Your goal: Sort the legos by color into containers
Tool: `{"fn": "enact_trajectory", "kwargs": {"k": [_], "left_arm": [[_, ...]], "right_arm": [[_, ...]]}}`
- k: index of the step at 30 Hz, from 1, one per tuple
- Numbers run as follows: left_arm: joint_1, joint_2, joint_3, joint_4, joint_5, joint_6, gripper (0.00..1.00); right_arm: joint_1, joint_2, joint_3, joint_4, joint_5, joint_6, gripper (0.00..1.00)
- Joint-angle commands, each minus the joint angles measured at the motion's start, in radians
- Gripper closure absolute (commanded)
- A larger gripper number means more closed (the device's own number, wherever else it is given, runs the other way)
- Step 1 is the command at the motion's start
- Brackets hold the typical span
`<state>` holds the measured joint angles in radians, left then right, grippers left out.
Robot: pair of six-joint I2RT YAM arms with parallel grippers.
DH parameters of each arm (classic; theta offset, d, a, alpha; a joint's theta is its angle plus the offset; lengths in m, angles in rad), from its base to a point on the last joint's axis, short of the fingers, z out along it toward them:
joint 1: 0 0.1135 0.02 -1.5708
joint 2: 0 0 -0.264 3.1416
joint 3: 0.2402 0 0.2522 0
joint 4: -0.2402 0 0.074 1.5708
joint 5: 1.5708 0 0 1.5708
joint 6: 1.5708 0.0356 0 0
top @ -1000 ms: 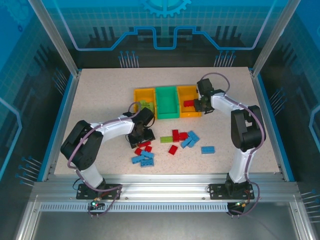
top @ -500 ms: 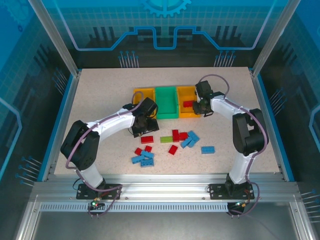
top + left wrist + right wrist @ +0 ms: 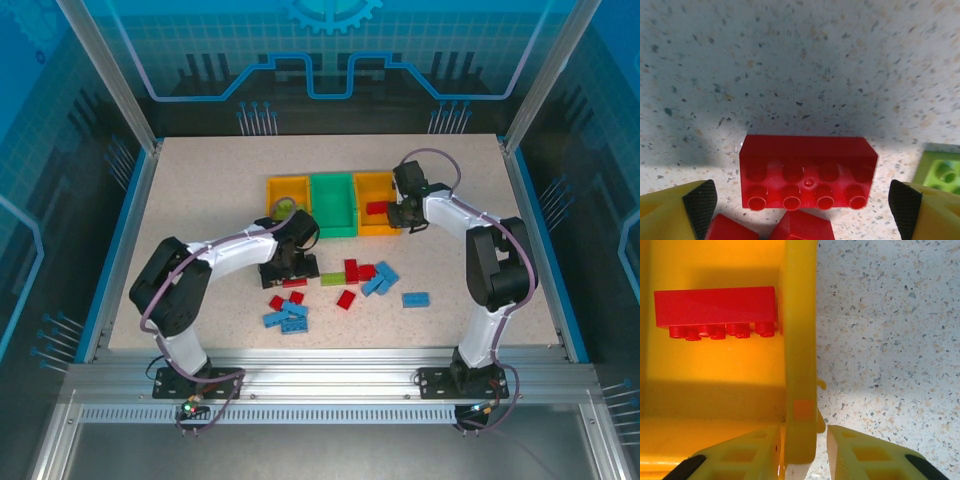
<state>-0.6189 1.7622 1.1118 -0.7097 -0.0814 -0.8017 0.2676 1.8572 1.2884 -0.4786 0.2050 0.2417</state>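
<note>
Speckled stone-look tabletop carries the glossy green middle bin. Just in front of the orange-yellow bin on its left, the left gripper hangs with its yellow, black-padded fingers spread wide either side of a red eight-stud brick (not touching it). Over the orange-yellow bin joined to the green bin's right, the right gripper is pinched almost shut astride the smooth side wall, gripping nothing, and a second red brick lies on its side inside.
</note>
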Motion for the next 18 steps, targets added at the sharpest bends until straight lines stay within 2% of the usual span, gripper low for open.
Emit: {"fn": "enact_trajectory", "kwargs": {"k": [1,6,13,18], "left_arm": [[-0.016,0.031,0.027,-0.027,-0.003,0.032,0.10],[-0.016,0.055,0.026,-0.019,-0.011,0.045,0.17],[-0.015,0.080,0.087,-0.031,-0.036,0.080,0.46],[-0.014,0.077,0.145,-0.069,-0.051,0.104,0.48]], "right_arm": [[-0.015,-0.022,0.003,-0.022,0.008,0.009,0.68],[-0.026,-0.020,0.003,-0.023,0.000,0.007,0.68],[-0.028,-0.019,0.003,-0.016,-0.002,-0.006,0.68],[-0.055,-0.025,0.009,0.002,-0.055,-0.004,0.68]]}}
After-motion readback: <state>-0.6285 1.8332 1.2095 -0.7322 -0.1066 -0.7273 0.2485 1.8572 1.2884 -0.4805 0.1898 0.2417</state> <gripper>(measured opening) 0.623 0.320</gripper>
